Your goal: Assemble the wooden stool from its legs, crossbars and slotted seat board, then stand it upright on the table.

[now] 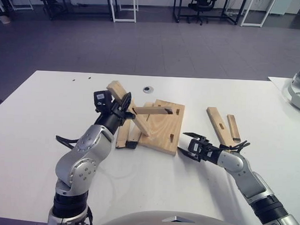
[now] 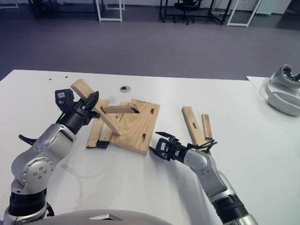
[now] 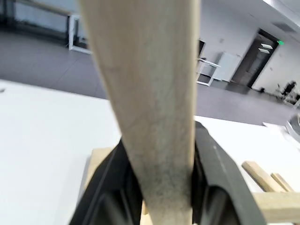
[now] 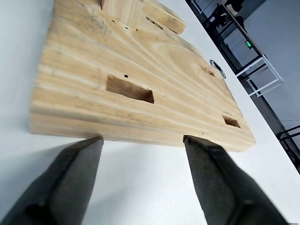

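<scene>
While the left gripper (image 1: 120, 111) holds closed on the tilted leg (image 1: 139, 123), whose lower end meets the seat board (image 1: 164, 124) lying flat on the desk (image 1: 40, 117), the open right gripper (image 1: 182, 144) at the board's near edge should, I think, steady the board so the leg seats straight.

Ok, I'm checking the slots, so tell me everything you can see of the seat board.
The seat board is a pale, grained wooden rectangle with rectangular slots, lying on the white table. A tilted leg, clamped in the left gripper, rests its lower end on it. The open right gripper sits at its near edge.
</scene>
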`<action>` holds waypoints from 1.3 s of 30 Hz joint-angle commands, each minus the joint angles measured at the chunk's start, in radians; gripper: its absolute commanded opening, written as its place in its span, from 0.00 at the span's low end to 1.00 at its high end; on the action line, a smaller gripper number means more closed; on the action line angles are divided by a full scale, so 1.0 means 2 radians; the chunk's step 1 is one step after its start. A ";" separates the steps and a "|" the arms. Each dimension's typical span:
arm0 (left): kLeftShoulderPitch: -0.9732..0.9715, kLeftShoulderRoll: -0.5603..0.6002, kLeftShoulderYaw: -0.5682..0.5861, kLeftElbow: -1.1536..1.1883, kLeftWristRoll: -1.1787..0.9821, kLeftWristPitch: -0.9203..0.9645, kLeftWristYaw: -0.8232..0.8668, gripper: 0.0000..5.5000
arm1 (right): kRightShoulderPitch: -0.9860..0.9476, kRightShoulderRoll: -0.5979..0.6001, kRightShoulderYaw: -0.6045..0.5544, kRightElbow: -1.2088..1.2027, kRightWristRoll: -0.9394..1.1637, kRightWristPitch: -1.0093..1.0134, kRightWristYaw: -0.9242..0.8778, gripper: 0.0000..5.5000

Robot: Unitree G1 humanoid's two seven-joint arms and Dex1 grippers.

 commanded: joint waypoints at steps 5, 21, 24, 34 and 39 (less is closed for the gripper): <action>0.012 0.042 -0.101 0.099 0.129 0.017 -0.049 0.19 | -0.016 0.005 -0.019 0.010 -0.018 0.001 -0.022 0.58; -0.057 -0.087 0.083 0.010 -0.128 0.048 -0.051 0.61 | -0.025 0.026 -0.038 0.035 -0.026 0.025 -0.064 0.58; -0.078 -0.117 0.095 0.017 -0.276 0.072 0.020 0.71 | -0.032 0.029 -0.046 0.035 -0.023 0.033 -0.066 0.58; -0.228 0.082 0.132 -0.048 -0.471 0.055 0.099 0.98 | -0.080 0.017 -0.131 0.070 0.010 0.071 -0.086 0.58; -0.148 0.144 0.139 0.053 -0.257 -0.006 -0.002 0.98 | -0.091 0.023 -0.137 0.087 0.009 0.065 -0.103 0.58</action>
